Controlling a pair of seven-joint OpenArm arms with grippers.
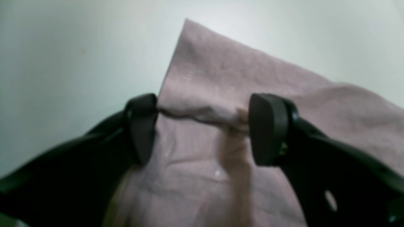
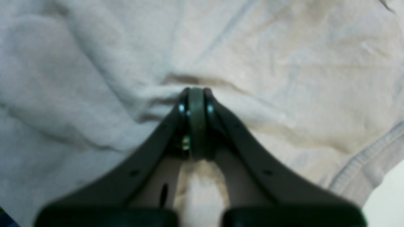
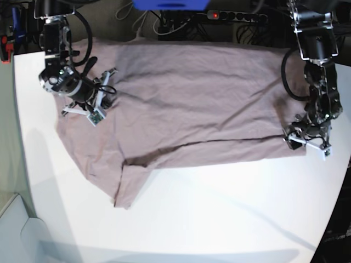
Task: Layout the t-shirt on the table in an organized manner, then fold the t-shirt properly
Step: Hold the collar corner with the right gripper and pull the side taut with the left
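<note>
T-shirt (image 3: 192, 104) is lying mostly spread across the far half of the table (image 3: 219, 219), long axis running left to right in the base view. One lengthwise fold looks to be in: a folded edge runs across the near side, with a dark crease line from roughly mid-shirt toward the base view's right end. A sleeve flap hangs out toward the near-left corner, not tucked. Fabric is wrinkled near the left end, flatter in the middle.

Left gripper (image 1: 202, 126) is at the base view's right end, over the corner of the shirt. Its fingers stand apart with the cloth lying beneath them, not gripped. Wrist view is blurred.

Right gripper (image 2: 196, 104) is at the base view's left end, raised above the table with fingers clamped together. Cloth puckers around the tips; whether a pinch of it is caught between them isn't visible.

My read: layout done, first fold roughly done. Left: tuck the sleeve, cross folds, smooth out.
</note>
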